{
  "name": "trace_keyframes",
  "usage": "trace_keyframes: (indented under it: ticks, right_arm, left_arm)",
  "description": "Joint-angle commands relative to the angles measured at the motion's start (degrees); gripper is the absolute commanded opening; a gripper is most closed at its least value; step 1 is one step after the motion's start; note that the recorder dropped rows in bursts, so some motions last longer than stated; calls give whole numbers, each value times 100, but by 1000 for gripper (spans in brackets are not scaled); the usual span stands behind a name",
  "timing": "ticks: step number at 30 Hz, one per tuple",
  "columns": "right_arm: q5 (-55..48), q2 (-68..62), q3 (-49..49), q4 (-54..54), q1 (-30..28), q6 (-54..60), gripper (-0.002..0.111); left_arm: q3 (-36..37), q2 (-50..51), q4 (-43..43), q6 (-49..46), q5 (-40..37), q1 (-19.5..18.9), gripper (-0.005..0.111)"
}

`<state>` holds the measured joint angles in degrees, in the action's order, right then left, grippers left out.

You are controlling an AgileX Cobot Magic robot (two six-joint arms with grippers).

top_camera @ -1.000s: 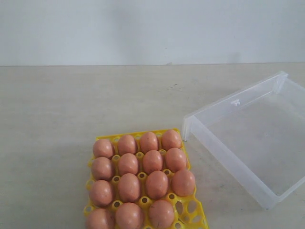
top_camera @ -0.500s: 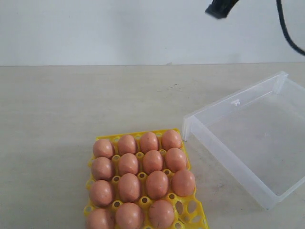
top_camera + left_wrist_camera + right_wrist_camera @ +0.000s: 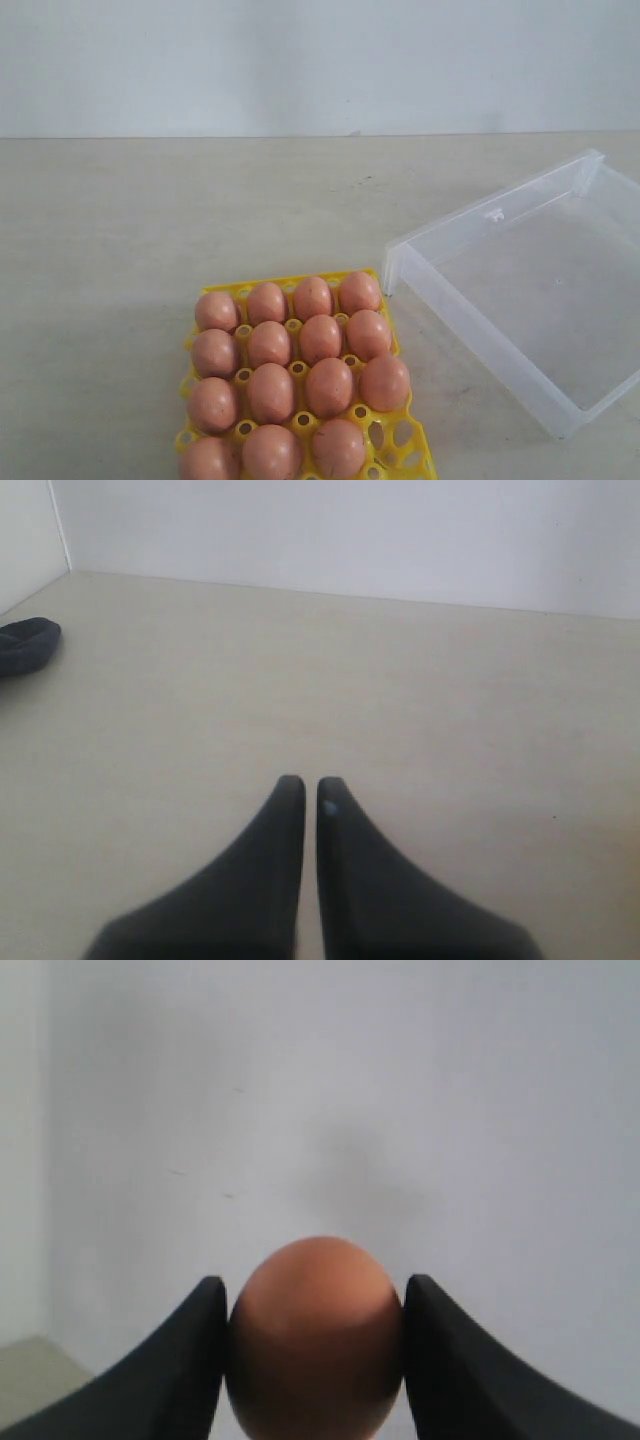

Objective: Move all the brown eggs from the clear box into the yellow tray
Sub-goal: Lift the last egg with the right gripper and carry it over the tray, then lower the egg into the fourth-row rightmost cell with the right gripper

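The right gripper (image 3: 314,1360), jaws clamped on one upright brown egg (image 3: 314,1345), hung out of sight above the yellow tray (image 3: 405,440), whose one open socket lay at the front corner on the side toward the emptied clear box (image 3: 480,340).

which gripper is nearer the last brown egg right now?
Right. The right gripper has its jaws closed on the brown egg, lifted with only wall behind. The left gripper sits shut over bare table, no egg in its view.

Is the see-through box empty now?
Empty, as far as shown. The clear box has no eggs inside; fifteen brown eggs sit in the yellow tray.
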<state>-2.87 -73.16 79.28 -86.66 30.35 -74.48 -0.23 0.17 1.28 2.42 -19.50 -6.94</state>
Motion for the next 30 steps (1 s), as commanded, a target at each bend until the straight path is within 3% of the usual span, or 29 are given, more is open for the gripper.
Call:
trace_keyframes:
  ticks: [1, 6, 10, 13, 16, 23, 30]
  right_arm:
    - [1381, 60, -205, 139, 4, -805, 0]
    - [2018, 72, -1209, 1107, 1, -503, 0]
    - [3212, 72, -2618, 3212, 1, 1180, 0]
    - [3498, 72, -3727, 4935, 1, 2487, 0]
    - [3935, 72, -4800, 5885, 1, 3259, 0]
    - [5526, 61, -6678, 5682, 1, 2962, 0]
    - [4724, 52, -7187, 5462, 1, 3453, 0]
  left_arm:
    - [23, -17, 0, -24, 18, 19, 4]
    - [23, -17, 0, -24, 18, 19, 4]
    - [23, -17, 0, -24, 18, 19, 4]
    - [23, -17, 0, -24, 18, 19, 4]
    - [23, -17, 0, -24, 18, 19, 4]
    - [23, -17, 0, -24, 18, 19, 4]
    - [23, -17, 0, -24, 18, 19, 4]
